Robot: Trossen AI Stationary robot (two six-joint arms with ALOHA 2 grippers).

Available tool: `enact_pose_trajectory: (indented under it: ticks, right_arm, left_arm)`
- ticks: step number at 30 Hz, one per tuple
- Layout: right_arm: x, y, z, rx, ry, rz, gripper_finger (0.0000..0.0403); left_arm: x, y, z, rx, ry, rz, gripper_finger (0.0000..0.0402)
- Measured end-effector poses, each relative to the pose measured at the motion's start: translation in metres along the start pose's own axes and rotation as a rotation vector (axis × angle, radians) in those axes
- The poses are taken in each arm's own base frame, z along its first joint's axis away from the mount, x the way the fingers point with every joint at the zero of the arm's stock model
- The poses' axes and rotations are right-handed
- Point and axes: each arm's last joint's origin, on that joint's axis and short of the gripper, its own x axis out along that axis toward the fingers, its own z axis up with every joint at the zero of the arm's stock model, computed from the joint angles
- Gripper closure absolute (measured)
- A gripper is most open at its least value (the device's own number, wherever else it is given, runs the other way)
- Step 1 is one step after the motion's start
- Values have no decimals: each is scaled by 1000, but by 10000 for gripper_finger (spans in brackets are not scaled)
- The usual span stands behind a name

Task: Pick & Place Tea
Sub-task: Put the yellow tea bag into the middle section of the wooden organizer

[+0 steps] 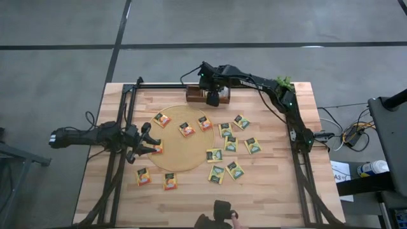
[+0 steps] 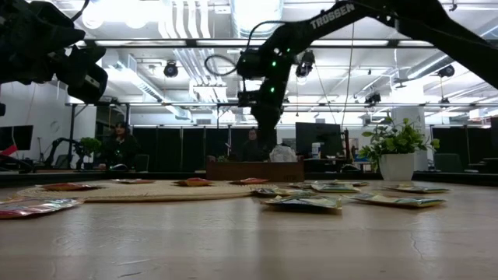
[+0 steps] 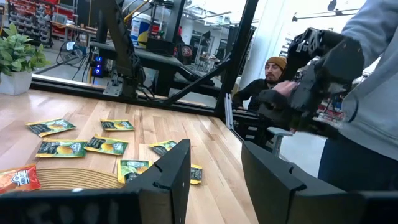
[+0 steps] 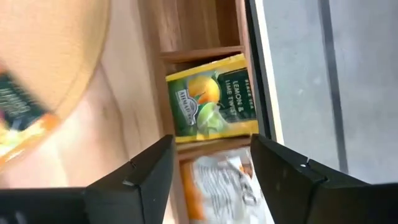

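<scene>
Several tea sachets lie flat on the round tan mat (image 1: 175,137) and on the table to its right, such as an orange one (image 1: 186,130) and a green-yellow one (image 1: 252,145). The brown wooden tray (image 1: 192,96) stands at the table's far edge. My right gripper (image 4: 211,168) hangs open above it, pointing steeply down. Below its fingers, a green-yellow sachet (image 4: 211,99) lies flat in one compartment and a white, orange-printed sachet (image 4: 224,183) in the neighbouring one. My left gripper (image 3: 217,180) waits open and level at the table's left (image 1: 149,143), with nothing between its fingers.
A potted plant (image 1: 284,83) stands at the table's far right corner. Black frame rails (image 1: 127,121) run along the left and right sides. A person (image 1: 222,213) stands at the near edge holding a dark device (image 3: 323,68). An orange sachet (image 1: 157,147) lies beside my left gripper.
</scene>
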Motion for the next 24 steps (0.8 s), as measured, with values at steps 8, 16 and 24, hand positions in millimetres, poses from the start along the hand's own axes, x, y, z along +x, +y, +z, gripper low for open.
enact_pose_trajectory:
  ticks: [8, 16, 24]
  right_arm:
    - [-39, -1, -5, 4, -52, 106, 209]
    - [-65, 3, -21, 1, 22, 202, 221]
    - [-87, 13, -52, 38, 53, 321, 227]
  left_arm:
    - [0, 0, 0, 0, 0, 0, 264]
    - [0, 0, 0, 0, 0, 0, 264]
    - [0, 0, 0, 0, 0, 0, 264]
